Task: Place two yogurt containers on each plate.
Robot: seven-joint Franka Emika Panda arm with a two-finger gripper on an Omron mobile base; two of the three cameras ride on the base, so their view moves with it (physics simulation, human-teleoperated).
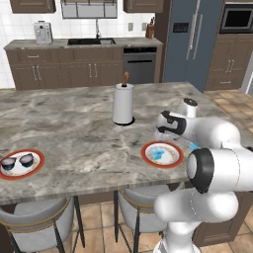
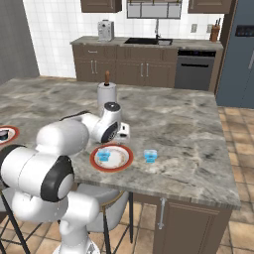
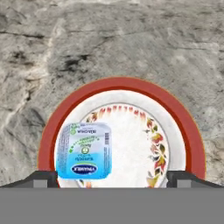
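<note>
With one light blue yogurt container point(image 3: 84, 150) lying label-up on the near plate point(image 3: 122, 89) and the gripper point(image 3: 112, 177) poised straight above with jaws spread wide and nothing between them, looks like the release step on the third cup, just completed. Next up, by judgement: lift clear, swing toward the right-hand end of the tabletop point(image 2: 198, 124), and come down on the second light blue cup point(image 2: 150, 156), standing on bare marble just beside that plate's rim, near the front edge. Calls for a narrow, well-centred pinch on a small, likely thin-walled tub with a flat foil top. Far plate point(image 1: 21, 163), at the front-left corner, already carrying both dark navy cups point(image 1: 17, 161), round and pale-topped. Grey veined stone surface, glossy white plates with broad red-orange rims and floral trim
</note>
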